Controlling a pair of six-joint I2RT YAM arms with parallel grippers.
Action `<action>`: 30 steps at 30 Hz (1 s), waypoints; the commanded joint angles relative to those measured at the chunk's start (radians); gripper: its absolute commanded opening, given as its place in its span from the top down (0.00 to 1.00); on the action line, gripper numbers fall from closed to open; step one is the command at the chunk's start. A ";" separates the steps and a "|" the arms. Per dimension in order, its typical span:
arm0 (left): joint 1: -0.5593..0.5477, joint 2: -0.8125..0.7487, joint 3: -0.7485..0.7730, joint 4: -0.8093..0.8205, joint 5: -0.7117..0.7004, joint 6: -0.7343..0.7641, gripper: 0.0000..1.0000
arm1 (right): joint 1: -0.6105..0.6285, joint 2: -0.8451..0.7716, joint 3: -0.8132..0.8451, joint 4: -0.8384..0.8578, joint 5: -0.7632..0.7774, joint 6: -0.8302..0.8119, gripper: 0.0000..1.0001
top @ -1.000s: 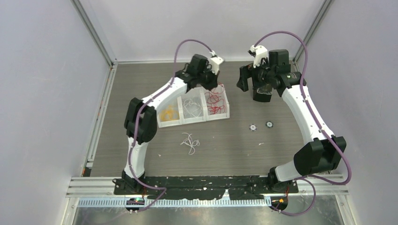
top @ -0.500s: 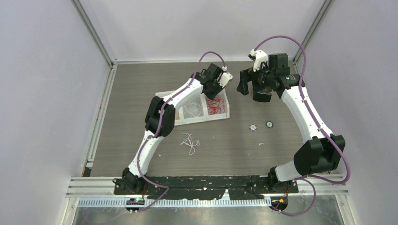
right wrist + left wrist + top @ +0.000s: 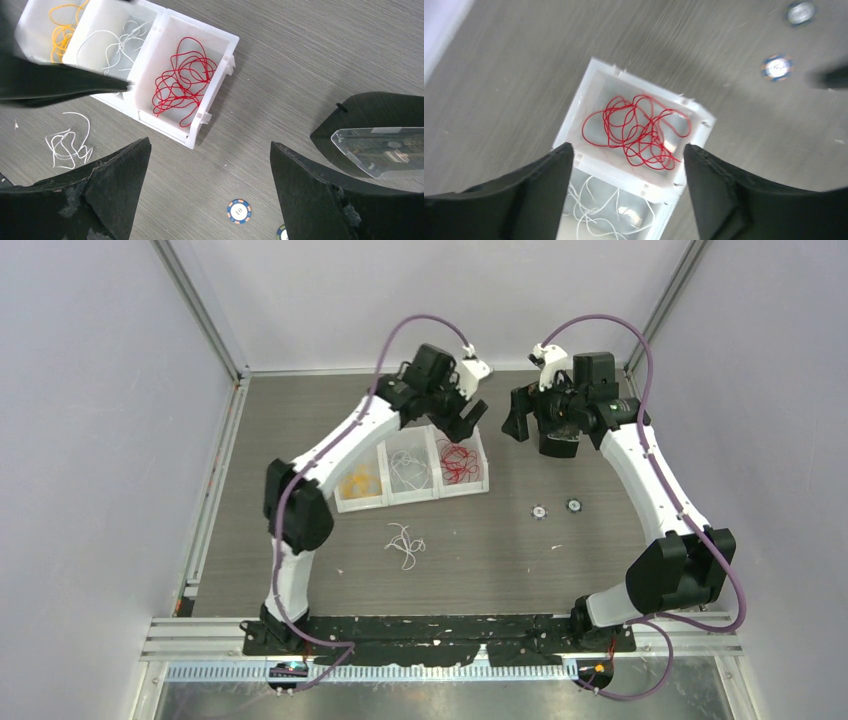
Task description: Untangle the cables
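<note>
Hover with left fingers (image 3: 549, 170) spread wide, empty, over red cables (image 3: 636, 132) in the tray (image 3: 619, 175), with right fingers (image 3: 125, 165) equally open, holding nothing. Go next for the white tangle (image 3: 405, 544) loose on the tabletop (image 3: 600, 550): pinch one outer loop, lift slowly, avoid dragging the clump.

A white three-compartment tray (image 3: 624, 175) lies on the grey wood-grain table (image 3: 500, 560). Its end compartment sits just beyond the tips of the left gripper's fingers (image 3: 524, 200), spanning the gap between them. A blue-and-orange chip (image 3: 778, 67) and a second chip (image 3: 801, 12) lie flat well past the finger at that view's right, apart from the tray. From the right wrist, the blue-and-orange chip lies low in the gap between the right gripper's fingers (image 3: 100, 190).
</note>
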 commanded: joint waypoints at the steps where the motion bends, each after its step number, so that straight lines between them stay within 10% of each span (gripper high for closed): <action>1: 0.054 -0.272 -0.070 0.010 0.214 0.008 0.12 | -0.003 -0.027 0.017 0.013 -0.085 -0.040 0.04; 11: 0.412 -0.852 -0.778 0.202 0.474 -0.106 0.00 | 0.361 0.104 -0.052 -0.075 -0.125 -0.125 0.03; 25: 0.626 -1.277 -1.148 0.096 0.396 -0.186 0.01 | 0.800 0.561 0.115 0.070 -0.035 -0.032 0.04; 30: 0.652 -1.314 -1.168 0.063 0.394 -0.193 0.05 | 0.817 0.624 0.132 0.055 0.014 -0.068 0.49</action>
